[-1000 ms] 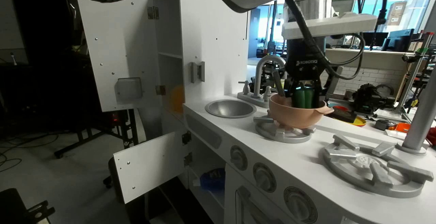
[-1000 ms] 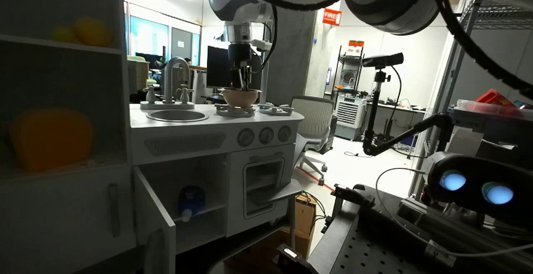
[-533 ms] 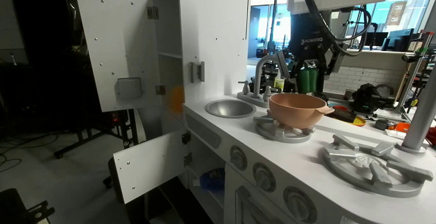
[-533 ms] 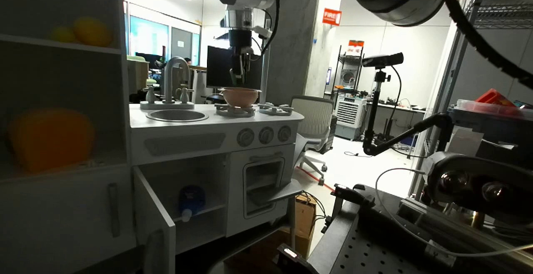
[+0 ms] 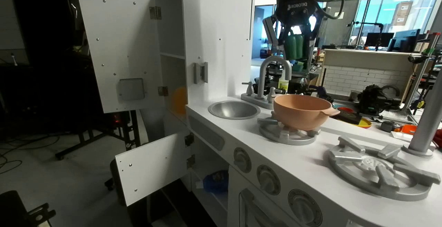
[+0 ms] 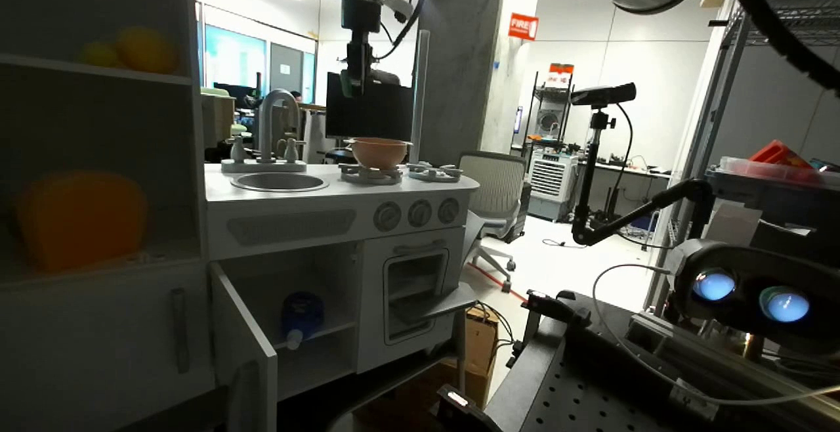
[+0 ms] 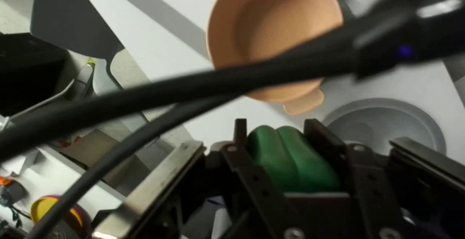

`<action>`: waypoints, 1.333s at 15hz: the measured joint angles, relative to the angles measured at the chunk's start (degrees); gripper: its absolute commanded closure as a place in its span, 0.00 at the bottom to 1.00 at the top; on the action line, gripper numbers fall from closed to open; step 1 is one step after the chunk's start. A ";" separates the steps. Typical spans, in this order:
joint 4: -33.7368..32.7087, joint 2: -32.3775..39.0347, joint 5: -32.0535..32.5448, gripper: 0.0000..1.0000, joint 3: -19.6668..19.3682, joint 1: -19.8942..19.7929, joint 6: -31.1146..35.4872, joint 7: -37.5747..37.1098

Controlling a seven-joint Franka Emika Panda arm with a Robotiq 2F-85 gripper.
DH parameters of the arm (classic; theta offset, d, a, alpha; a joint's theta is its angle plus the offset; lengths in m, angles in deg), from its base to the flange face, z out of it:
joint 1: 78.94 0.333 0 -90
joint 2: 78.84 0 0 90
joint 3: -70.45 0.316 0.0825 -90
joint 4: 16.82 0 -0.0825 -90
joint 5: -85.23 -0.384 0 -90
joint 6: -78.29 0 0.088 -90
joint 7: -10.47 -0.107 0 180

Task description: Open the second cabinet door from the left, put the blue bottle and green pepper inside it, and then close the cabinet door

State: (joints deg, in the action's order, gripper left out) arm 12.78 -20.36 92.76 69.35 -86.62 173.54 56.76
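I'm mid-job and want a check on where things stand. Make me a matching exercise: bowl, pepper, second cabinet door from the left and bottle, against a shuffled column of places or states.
Things
1. Bowl
2. Pepper
3. Second cabinet door
4. Bottle

Places or states
A. Held in the gripper
B. Inside the cabinet
C. On a burner
D. Standing open

Right pairs: 1-C; 2-A; 3-D; 4-B
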 measured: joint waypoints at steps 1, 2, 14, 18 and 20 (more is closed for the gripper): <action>0.08 -0.97 0.01 0.81 0.11 0.44 -0.64 1.44; 0.13 -1.95 0.02 0.81 0.21 0.89 -1.88 3.03; 10.99 -13.94 3.82 0.81 0.02 7.58 -31.08 18.85; 21.39 -19.22 3.82 0.81 0.22 9.68 -37.22 18.79; 27.46 -21.70 3.80 0.81 0.34 10.57 -37.90 18.57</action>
State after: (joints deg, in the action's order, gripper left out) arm 40.24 -42.07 96.57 69.69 -76.04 135.63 75.33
